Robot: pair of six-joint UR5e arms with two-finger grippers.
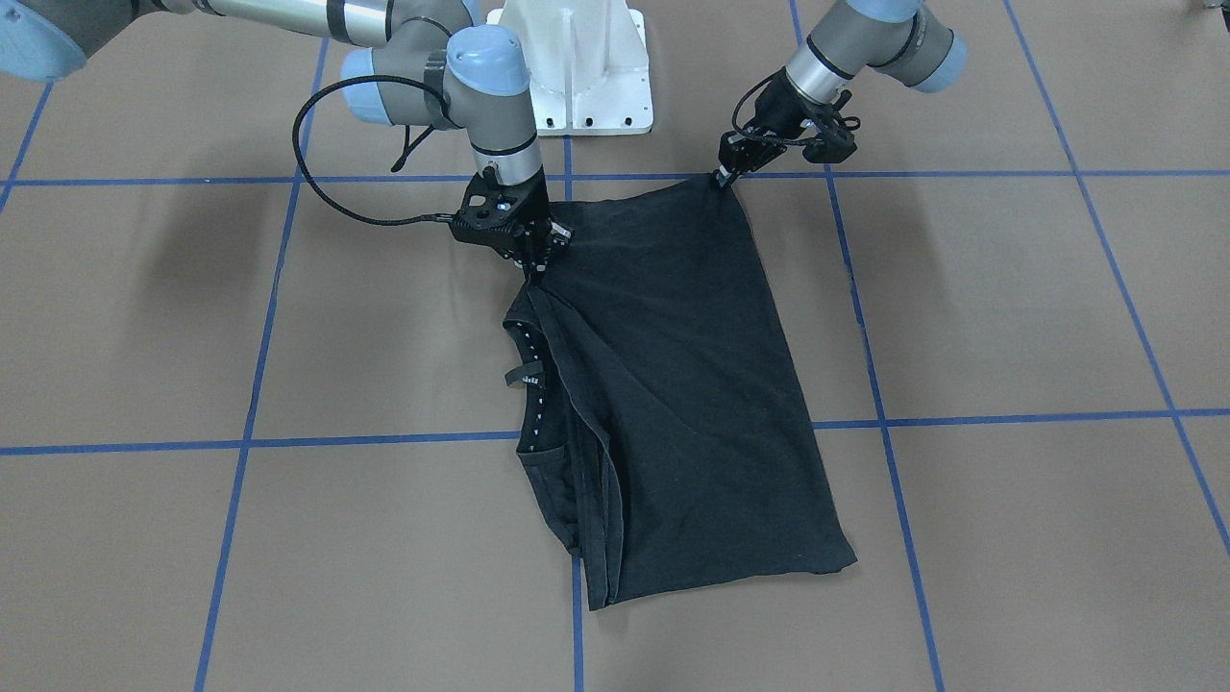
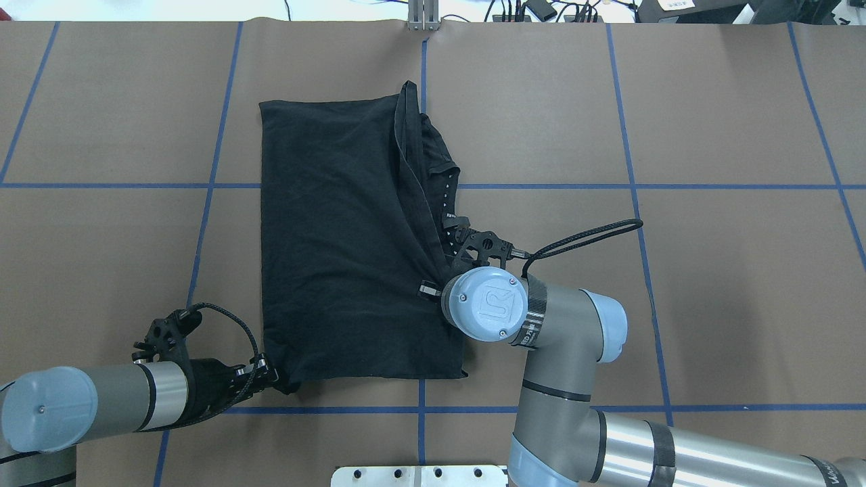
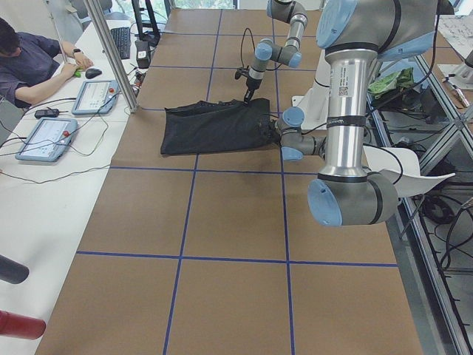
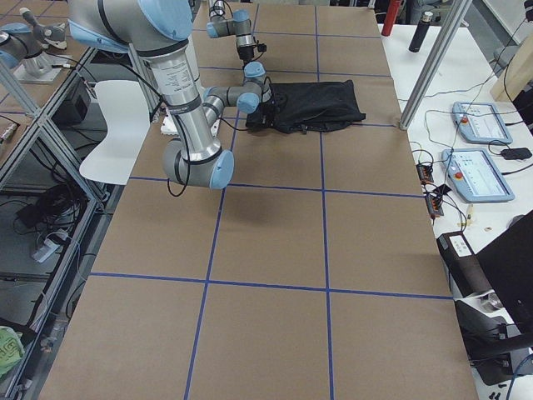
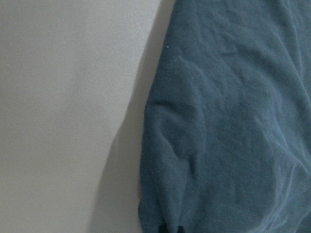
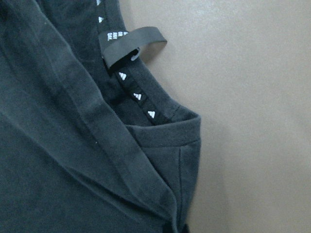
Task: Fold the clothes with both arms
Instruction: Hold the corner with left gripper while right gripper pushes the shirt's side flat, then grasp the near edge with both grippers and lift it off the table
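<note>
The black T-shirt (image 1: pixel 673 384) lies folded lengthwise on the brown table, with its chest graphic hidden. Its collar (image 1: pixel 533 384), with white triangle tape and a loop label (image 6: pixel 131 46), shows along one long edge. My left gripper (image 1: pixel 723 176) is shut on the shirt's corner nearest the robot; it also shows in the overhead view (image 2: pixel 270 375), with the cloth (image 5: pixel 233 121) bunched at its tips. My right gripper (image 1: pixel 534 269) is closing on a fold of the shirt beside the collar (image 6: pixel 141 99). In the overhead view its own wrist mostly hides it.
The white pedestal base (image 1: pixel 577 67) stands just behind the shirt. Blue tape lines (image 1: pixel 240 444) grid the table. An operator (image 3: pixel 29 63) sits at a side table with control tablets (image 3: pixel 48 137), beyond an aluminium post (image 3: pixel 111 52).
</note>
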